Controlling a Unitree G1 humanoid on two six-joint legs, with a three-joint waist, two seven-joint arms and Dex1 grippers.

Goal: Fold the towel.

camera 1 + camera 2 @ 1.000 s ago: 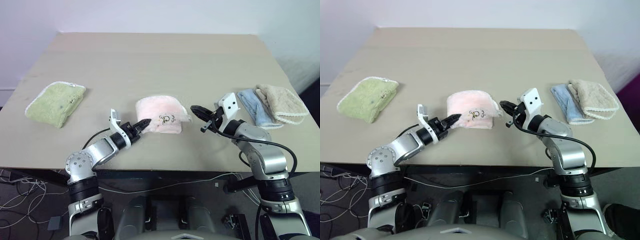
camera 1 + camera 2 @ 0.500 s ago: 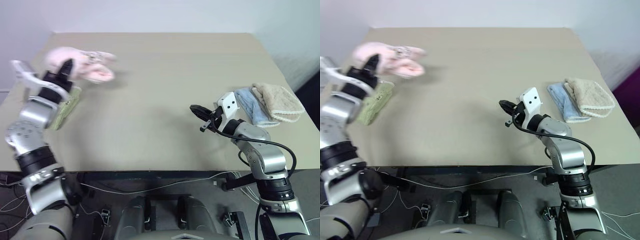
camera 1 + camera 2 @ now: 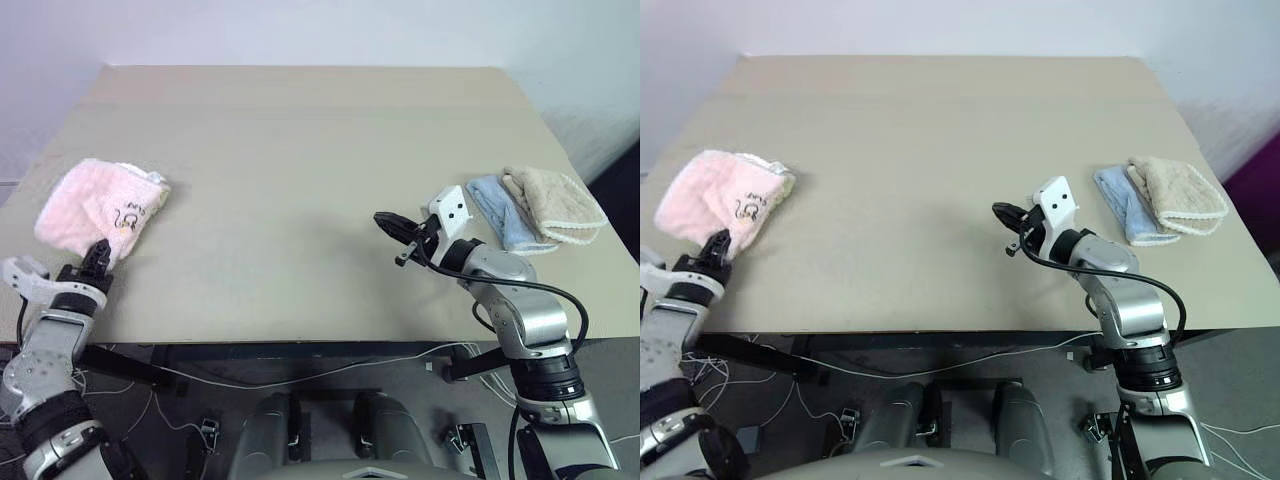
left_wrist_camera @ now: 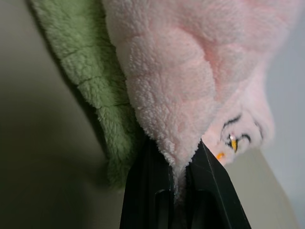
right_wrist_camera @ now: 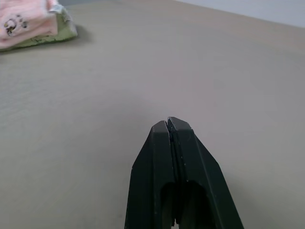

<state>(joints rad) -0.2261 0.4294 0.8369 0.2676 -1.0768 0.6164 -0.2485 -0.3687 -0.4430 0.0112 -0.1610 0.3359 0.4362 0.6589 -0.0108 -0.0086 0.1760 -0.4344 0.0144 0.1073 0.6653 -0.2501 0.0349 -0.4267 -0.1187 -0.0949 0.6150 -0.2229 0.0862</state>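
Towel (image 3: pixel 100 205), pink and already folded into a compact bundle, sits at the near left edge of the bench (image 3: pixel 300 170), resting on top of a green towel (image 4: pixel 81 71) whose edge shows beneath it. The left gripper (image 3: pixel 97 256) is clamped on the bundle's near corner; the wrist view shows the pink pile pinched between its two black fingers (image 4: pixel 152 191), with the cartoon print (image 3: pixel 128 213) just beyond the pinch. Holding by that corner probably keeps the layers together while the bundle is set onto the stack, so the folding itself looks finished and the step in hand is judged to be the laying down. Releasing with care matters: the soft pile could cling to the fingers and drag the fold open.

Right gripper (image 3: pixel 386 222), near the middle right of the bench, hangs just above the bare surface with its fingers pressed together and nothing between them. It is well apart from the pink bundle, apparently kept clear of the other arm's work.

Farther right lie a blue cloth (image 3: pixel 497 213) and a beige cloth (image 3: pixel 555 205), folded and touching, seemingly a pile of other finished pieces.
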